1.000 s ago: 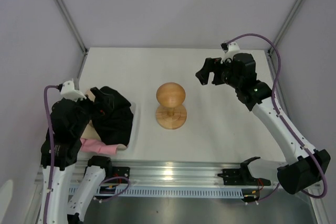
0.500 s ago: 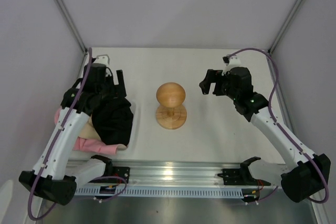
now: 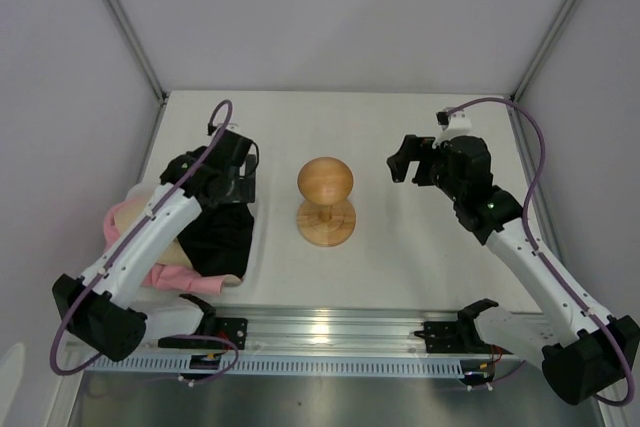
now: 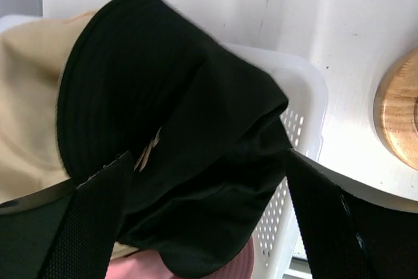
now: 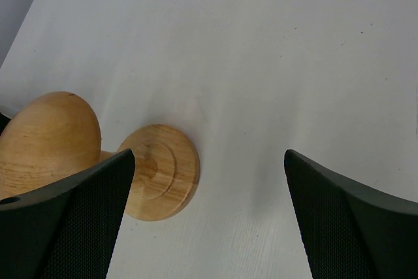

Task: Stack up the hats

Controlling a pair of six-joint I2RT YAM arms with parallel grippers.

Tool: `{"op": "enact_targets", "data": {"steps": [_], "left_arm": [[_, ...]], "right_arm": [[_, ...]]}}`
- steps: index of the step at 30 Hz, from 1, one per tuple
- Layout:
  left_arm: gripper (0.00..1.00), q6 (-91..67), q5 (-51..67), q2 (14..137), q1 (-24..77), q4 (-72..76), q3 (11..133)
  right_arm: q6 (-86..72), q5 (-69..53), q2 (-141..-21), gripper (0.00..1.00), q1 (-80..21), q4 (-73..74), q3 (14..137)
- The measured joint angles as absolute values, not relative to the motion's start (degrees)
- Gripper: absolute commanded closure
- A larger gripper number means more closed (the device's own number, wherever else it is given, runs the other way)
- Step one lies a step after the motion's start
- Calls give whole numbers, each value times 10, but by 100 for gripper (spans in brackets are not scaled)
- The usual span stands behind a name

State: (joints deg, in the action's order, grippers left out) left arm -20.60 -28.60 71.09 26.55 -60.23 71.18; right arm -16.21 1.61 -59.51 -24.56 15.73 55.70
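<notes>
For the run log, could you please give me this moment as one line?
left gripper open above black hat in basket | right gripper open, empty, beside wooden stand | no hat on stand

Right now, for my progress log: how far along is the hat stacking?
Nothing done: the round-topped wooden stand is bare. In hand: the open left gripper hangs over the black fabric bucket hat in the white plastic basket. Left: every hat, including the beige hat and pink hat.
</notes>
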Motion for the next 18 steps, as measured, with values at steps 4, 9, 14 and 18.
{"op": "enact_targets", "data": {"steps": [4,9,14,18], "left_arm": [[0,-229,-287,639,266,-630,696],[3,-275,-274,521,261,-658,667],[5,-291,-230,477,186,-647,598],[6,-280,-172,500,117,-602,539]], "right_arm": [[-169,6,-604,0,-246,157,557],[-178,-7,-609,0,-246,159,557],[-185,-21,-616,1,-246,155,557],[-186,-30,-626,0,-246,150,557]]}}
